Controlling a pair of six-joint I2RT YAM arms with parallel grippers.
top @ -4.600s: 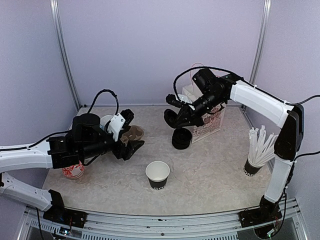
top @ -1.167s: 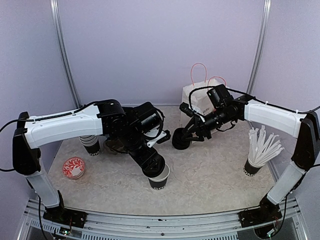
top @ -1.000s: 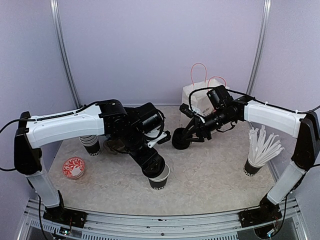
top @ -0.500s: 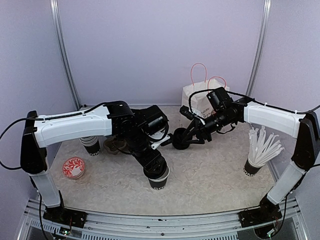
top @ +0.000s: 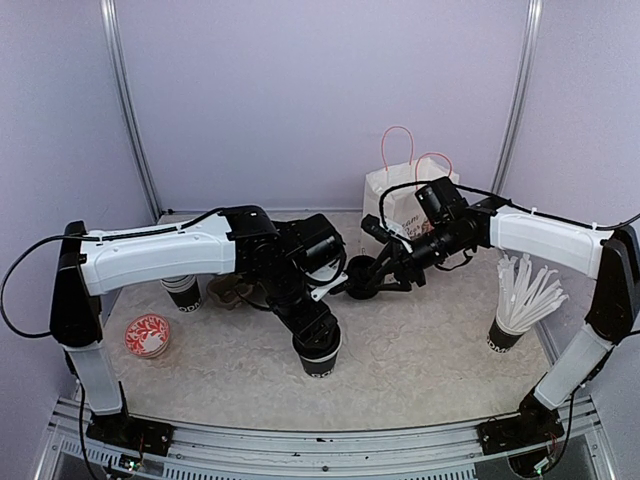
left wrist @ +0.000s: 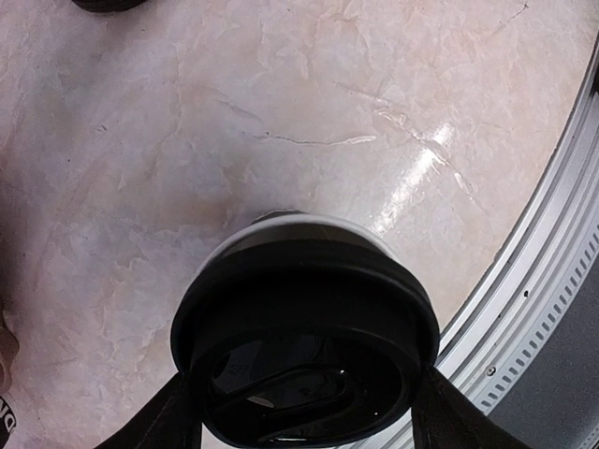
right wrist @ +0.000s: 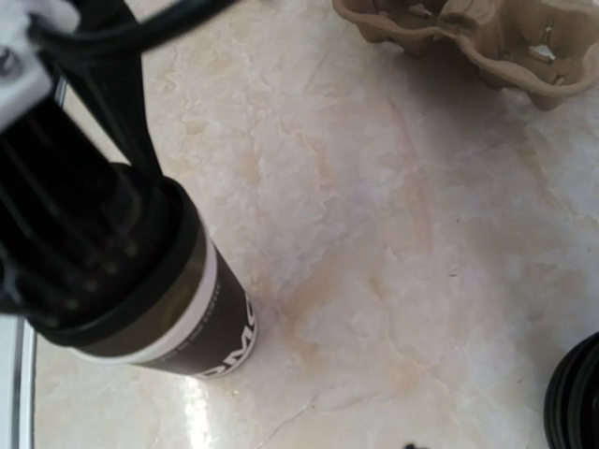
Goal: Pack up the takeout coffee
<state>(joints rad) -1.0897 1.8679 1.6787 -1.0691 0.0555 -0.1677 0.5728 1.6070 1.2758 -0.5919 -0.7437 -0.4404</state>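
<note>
With left pincer (left wrist: 307, 407) clamped across the lid (left wrist: 304, 346), press straight down, level, until seated round the cup (right wrist: 220, 341).

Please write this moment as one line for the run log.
left gripper: holds lid on cup | right gripper: at spare lids, grip unclear | bag: upright, behind

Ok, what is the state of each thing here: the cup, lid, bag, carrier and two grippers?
cup: upright on table, white rim showing past lid edge.
lid: over cup, gripped on both sides.
left gripper: shut on lid.
right gripper: part open.
paper bag: upright, handles up.
carrier: visible sockets empty.
</note>
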